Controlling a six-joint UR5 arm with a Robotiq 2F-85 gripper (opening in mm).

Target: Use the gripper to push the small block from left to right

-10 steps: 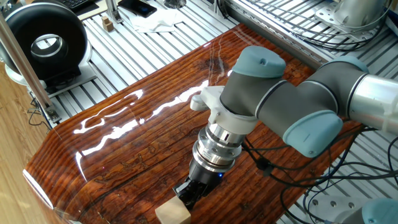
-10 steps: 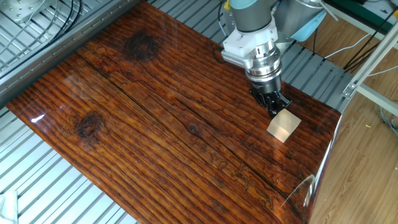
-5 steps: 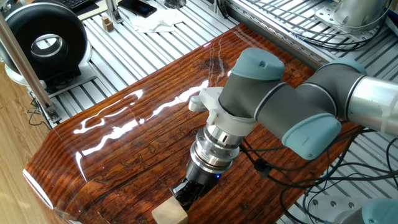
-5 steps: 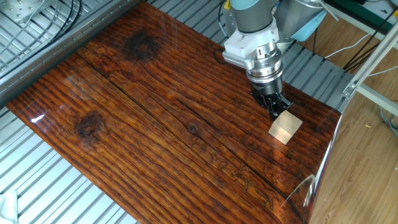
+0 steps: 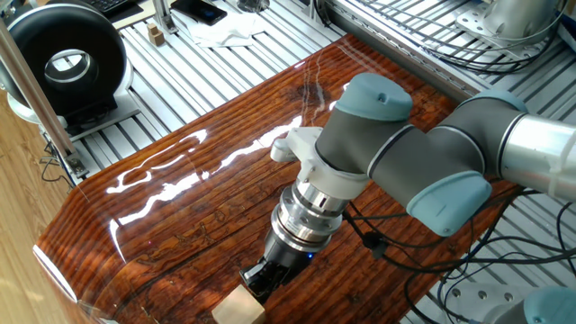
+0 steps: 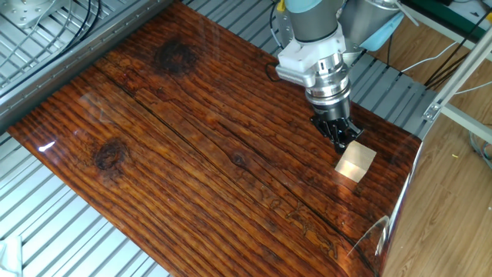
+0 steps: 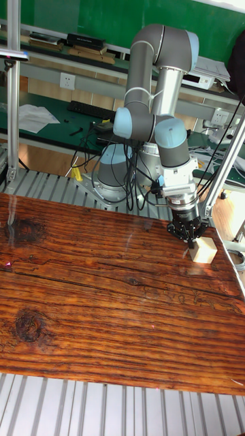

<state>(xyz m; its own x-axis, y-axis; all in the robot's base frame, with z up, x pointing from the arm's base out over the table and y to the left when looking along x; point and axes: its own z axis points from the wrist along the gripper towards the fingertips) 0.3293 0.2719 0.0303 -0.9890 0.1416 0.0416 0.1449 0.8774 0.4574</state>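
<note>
Woodgrain fills the near part of the tall fixed view, a dark glossy counter (image 7: 82, 320) with knots and a long crack running across it. Farther back, at its right end and close to the edge, sits the small block (image 7: 203, 251), a plain tan cuboid resting flat on the board. The pincer (image 7: 188, 236) stands tip-down against the block's left face, its black fingers drawn close together with nothing between them, touching the wood from the side. Behind it the silver wrist (image 7: 178, 197) rises into the grey arm (image 7: 153, 75) with light-blue caps. In the other fixed view the block (image 6: 355, 161) lies near the counter's corner, the fingers just at its upper-left edge.
</note>
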